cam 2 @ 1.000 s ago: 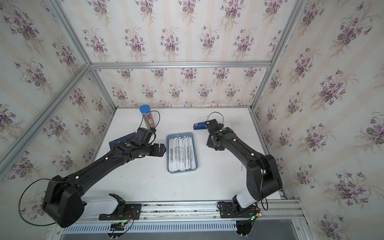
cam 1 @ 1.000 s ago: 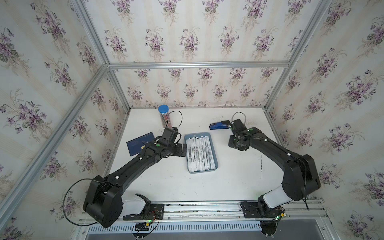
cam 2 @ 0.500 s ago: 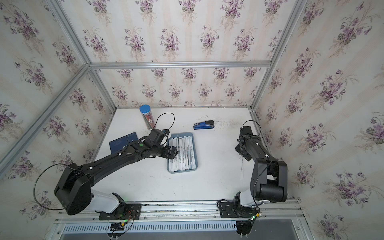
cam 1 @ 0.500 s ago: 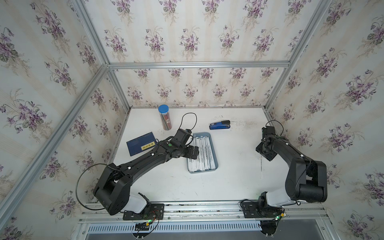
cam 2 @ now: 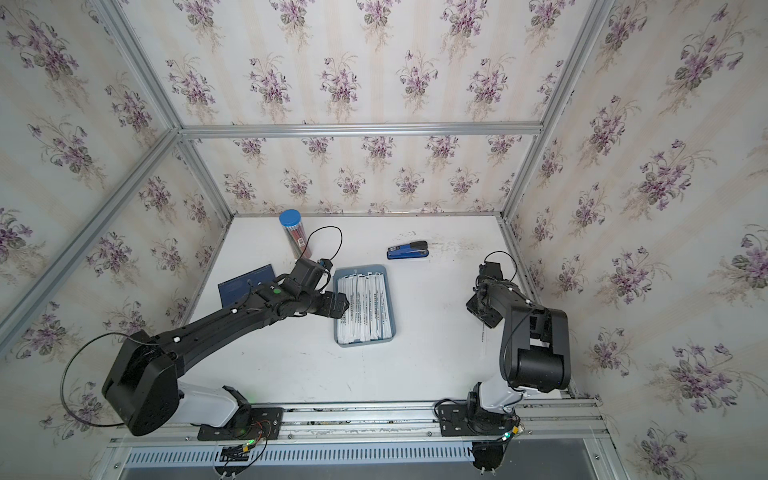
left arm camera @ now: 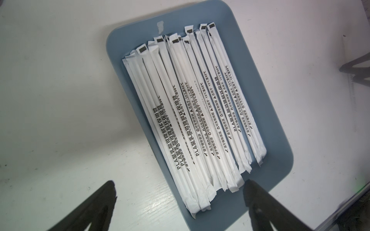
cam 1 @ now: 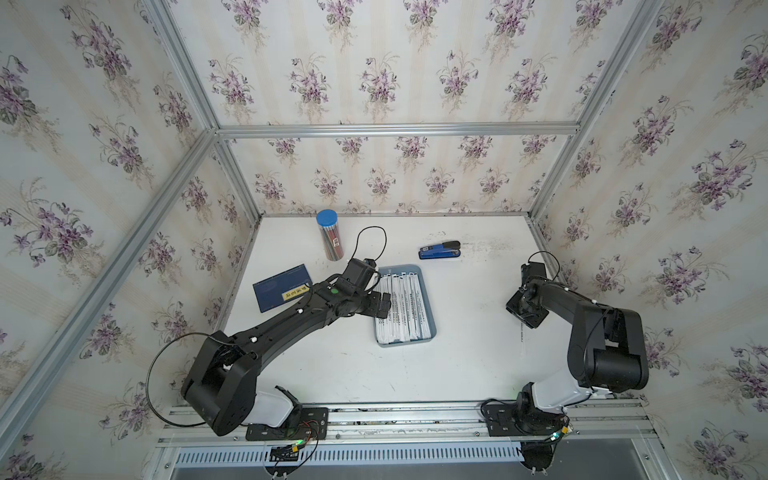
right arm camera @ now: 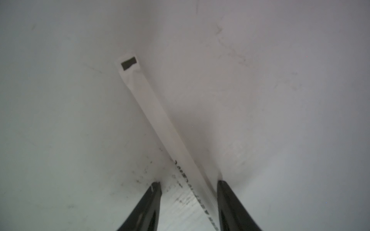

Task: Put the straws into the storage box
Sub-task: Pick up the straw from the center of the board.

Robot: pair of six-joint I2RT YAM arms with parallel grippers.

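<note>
The grey-blue storage box (cam 1: 405, 343) (cam 2: 365, 342) (left arm camera: 280, 160) lies mid-table with several white wrapped straws (cam 1: 402, 303) (cam 2: 366, 303) (left arm camera: 200, 110) side by side in it. My left gripper (cam 1: 384, 301) (cam 2: 338, 303) (left arm camera: 180, 192) hovers open at the box's left rim, holding nothing. One more straw (cam 1: 520, 338) (cam 2: 483, 341) (right arm camera: 160, 120) lies flat on the table near the right wall. My right gripper (cam 1: 525, 316) (cam 2: 484, 313) (right arm camera: 189, 186) is low over its far end, jaws apart astride it, the straw close to one finger.
A clear pencil tube with a blue cap (cam 1: 330, 239) stands at the back left. A blue stapler (cam 1: 440, 250) lies behind the box, and a navy notebook (cam 1: 282, 286) lies at the left under my left arm. The metal frame edge (cam 1: 552, 266) runs close beside the right gripper.
My right arm has swung from beside the stapler to the table's right side and come down over the loose straw. My left gripper has shifted right to the box's rim.
</note>
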